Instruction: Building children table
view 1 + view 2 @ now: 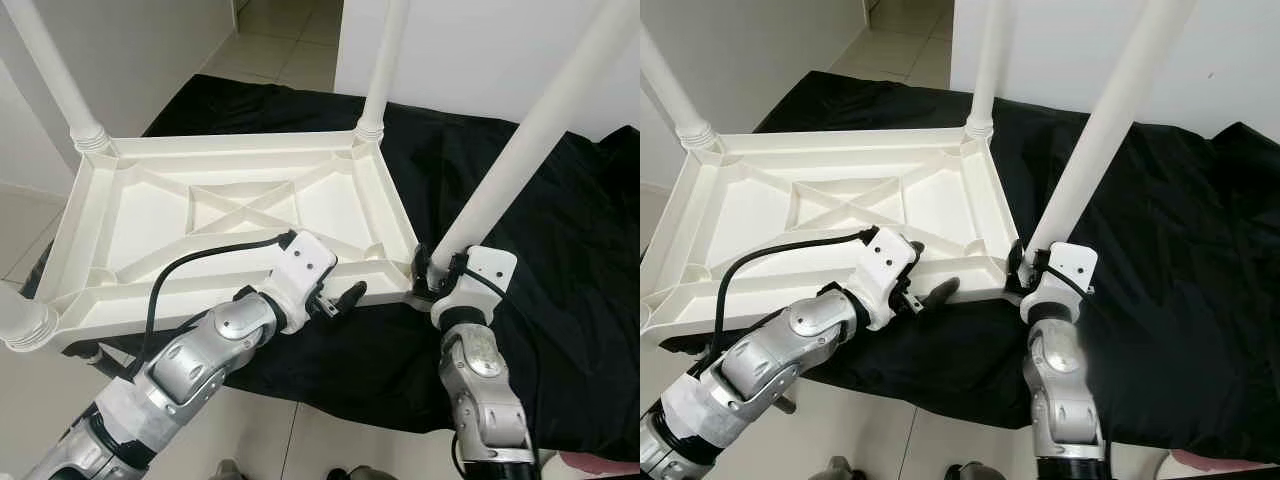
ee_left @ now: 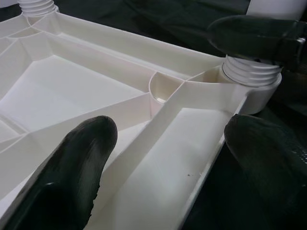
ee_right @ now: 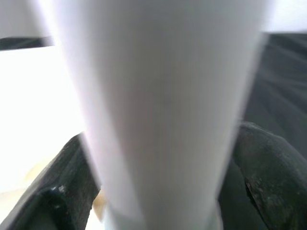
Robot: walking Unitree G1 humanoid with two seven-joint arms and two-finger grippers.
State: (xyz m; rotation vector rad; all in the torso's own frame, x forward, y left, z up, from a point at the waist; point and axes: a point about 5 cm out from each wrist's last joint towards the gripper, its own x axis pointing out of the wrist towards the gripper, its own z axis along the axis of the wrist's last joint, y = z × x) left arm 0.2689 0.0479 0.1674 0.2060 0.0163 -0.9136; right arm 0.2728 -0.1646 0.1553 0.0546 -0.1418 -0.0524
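A white plastic children's table [image 1: 150, 215] lies upside down on a black cloth, its ribbed underside facing up. White legs stand at its corners. My right gripper [image 1: 432, 272] is shut on the near-right leg [image 1: 520, 140], just above its threaded base [image 2: 252, 72]. In the right wrist view that leg [image 3: 158, 96] runs between both black fingers [image 3: 62, 191]. My left gripper [image 1: 930, 270] is open and straddles the table's near rim close to that corner, one finger [image 2: 72, 167] inside the frame and the other outside it.
The black cloth [image 1: 560, 230] covers a work table on a tiled floor [image 1: 290, 40] and reaches the white wall [image 1: 480, 50] behind. Three more legs stand upright: far left [image 1: 60, 80], far right [image 1: 385, 60], near left [image 1: 20, 320]. Bare tiles lie before the near rim.
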